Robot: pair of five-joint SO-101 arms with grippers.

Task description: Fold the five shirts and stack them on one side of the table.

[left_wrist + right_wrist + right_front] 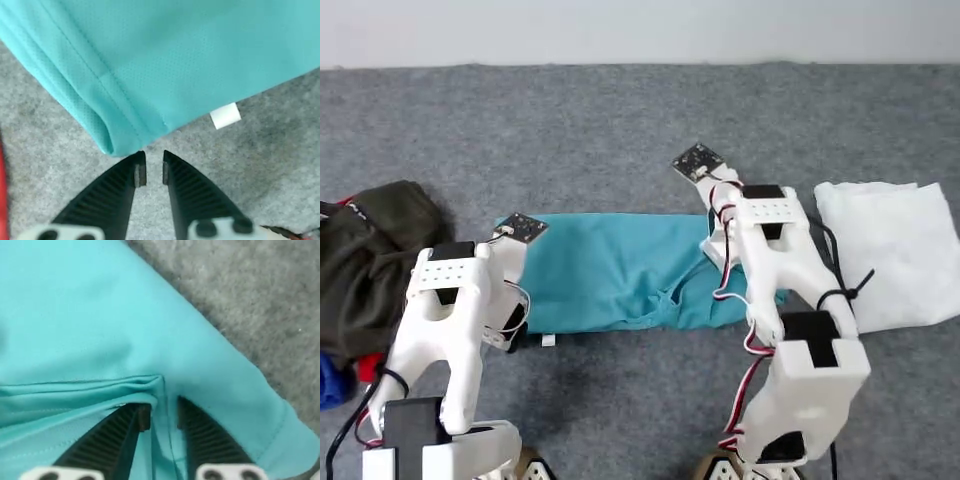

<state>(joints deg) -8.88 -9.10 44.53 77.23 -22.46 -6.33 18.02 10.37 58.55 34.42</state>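
While a teal shirt (610, 270) lies across the middle of the grey desk (620, 110) as a long band, doubled over lengthwise, two white arms stand over its two ends. The left arm (450, 310) bends down at the end nearest a heap of dark olive clothing (370, 250). The right arm (780, 260) leans over the opposite end, where the cloth bunches into loose creases.

Seen from the left wrist, the left gripper (154, 170) hangs just off the shirt's hemmed corner, above bare desk, its jaws a narrow slit apart with nothing between them. A small white tag (225, 116) pokes out from under the shirt's edge near that corner.

Seen from the right wrist, the right gripper (164, 415) sits low over the teal cloth beside a stitched fold, with grey desk beyond the shirt's edge. Whether it has hold of the fabric cannot be told.

A white shirt (890, 250), folded into a rough rectangle, lies on the desk on the right arm's side, close to the teal shirt's end. The arm hides whether the two touch.

On the left arm's side the olive heap sits crumpled at the desk's edge, with some red cloth (365, 368) and some blue cloth (328, 385) showing at its near side.
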